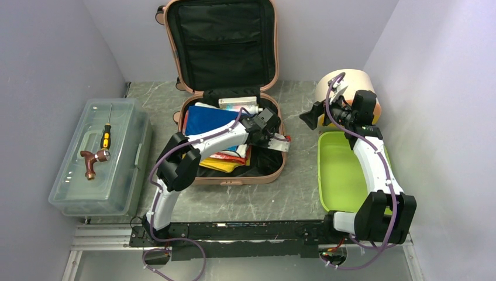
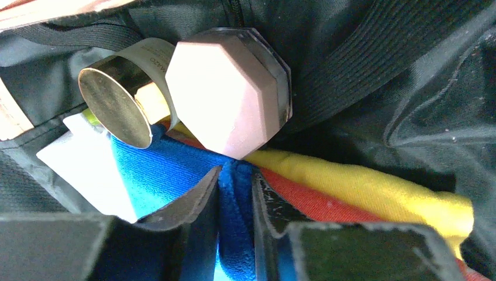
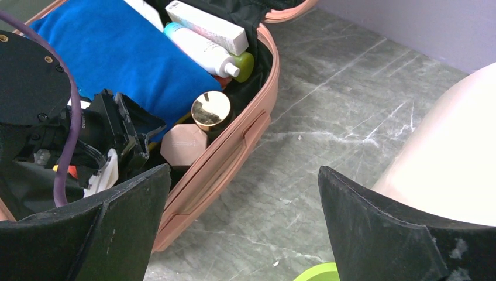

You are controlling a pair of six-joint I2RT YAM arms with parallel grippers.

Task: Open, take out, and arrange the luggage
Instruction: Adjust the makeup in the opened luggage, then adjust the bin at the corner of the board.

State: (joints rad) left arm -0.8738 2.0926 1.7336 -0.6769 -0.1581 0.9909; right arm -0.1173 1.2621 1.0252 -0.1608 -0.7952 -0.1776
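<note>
1. At the far left of the table, a clear plastic lidded bin (image 1: 117, 175) carries a yellow-and-black-handled screwdriver (image 1: 106, 133) and a brown hammer-like tool (image 1: 93, 159) on its lid.
2. In the middle lies the salmon-pink hard-shell luggage (image 1: 240, 179). It is already open, with its black-lined lid standing up at the back wall. The base is packed with a folded blue cloth (image 1: 207, 119), a yellow cloth (image 2: 374, 193), a pink octagonal case (image 2: 225, 88), a gold-capped bottle (image 2: 114, 105) touching the case, a long white box (image 3: 205, 26) and a white bottle with a white cap (image 3: 205, 52).
3. The left gripper (image 2: 237, 178) is down inside the base. Its fingers are drawn nearly together with a fold of the blue cloth pinched between them.
4. Handling, as I judge it:
   - The shell looks stiff, smooth and bulky, so the rim or the handle would be the places to grip it.
   - The cloths are soft and limp, so a pinched fold should lift them, though they will drape and may drag on what lies beside them.
   - The case and bottles are hard and slick, and are best taken across their narrow sides.
5. The right gripper (image 3: 244, 172) hangs over bare tabletop just right of the luggage. Its fingers are spread wide and hold nothing.
6. At the right sit a lime-green plastic tray (image 1: 342, 170) and, behind it, a cream cylindrical container (image 1: 351, 82).
</note>
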